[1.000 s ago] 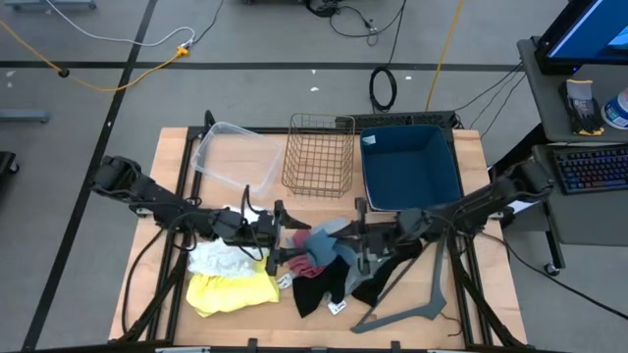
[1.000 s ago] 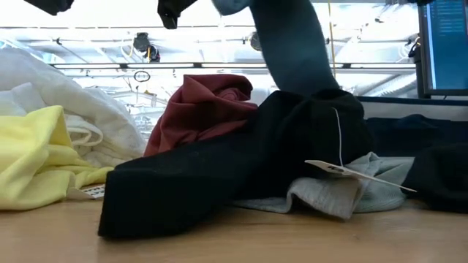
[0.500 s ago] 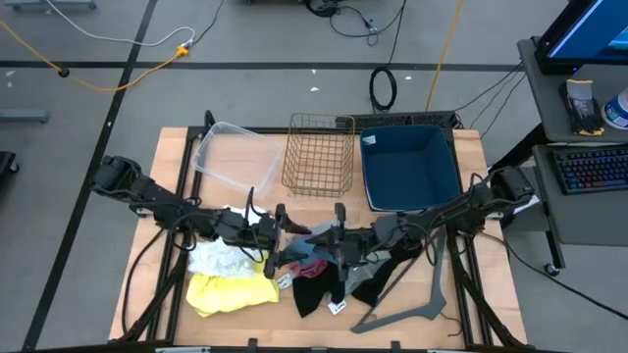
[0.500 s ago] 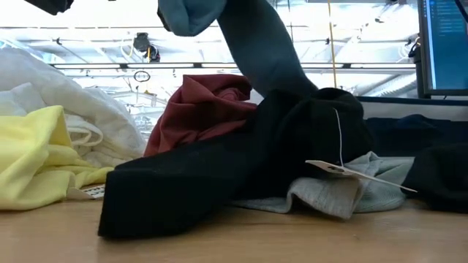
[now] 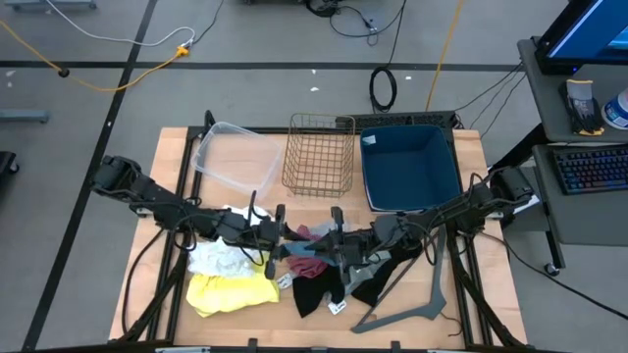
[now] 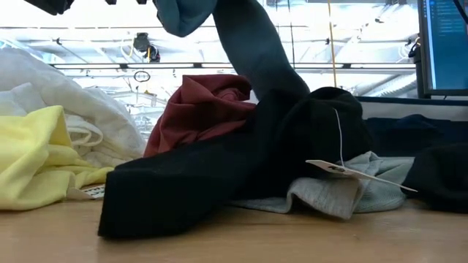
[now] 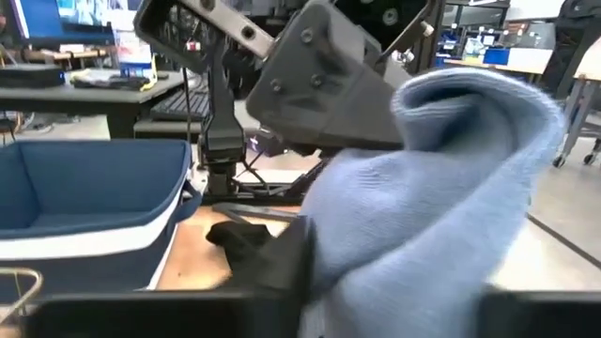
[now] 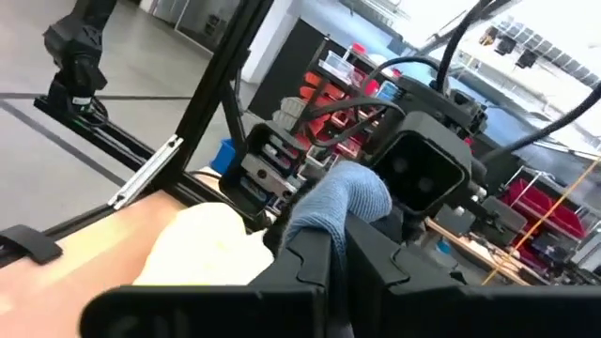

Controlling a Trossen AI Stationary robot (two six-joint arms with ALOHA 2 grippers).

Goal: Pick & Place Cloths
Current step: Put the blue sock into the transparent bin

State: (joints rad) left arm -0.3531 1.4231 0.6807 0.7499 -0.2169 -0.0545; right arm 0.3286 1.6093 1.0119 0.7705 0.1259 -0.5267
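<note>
Evidently little is done: my right end effector [image 5: 329, 240] grips the blue-grey cloth [image 6: 252, 51] lifted above the pile, my left end effector [image 5: 278, 235] meets it, grip unclear, while yellow [image 5: 231, 290], white [image 5: 218, 257], maroon [image 6: 201, 109] and black cloths [image 6: 241, 164] lie on the bench [image 5: 177, 167].

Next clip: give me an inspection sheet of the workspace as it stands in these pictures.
Surface: wooden table, cloths piled at its front.
Job's things: white cloth, yellow cloth, maroon cloth, black cloth, light grey cloth; blue-grey cloth lifted above the pile.
Clutter: grey hanger, clear tub, wire basket, blue bin.
Grippers: left gripper and right gripper meet over the pile, right shut on the blue-grey cloth, left still closing around it.
Cables: yellow and white leads on the floor.
Surroundings: keyboard, monitor.
</note>
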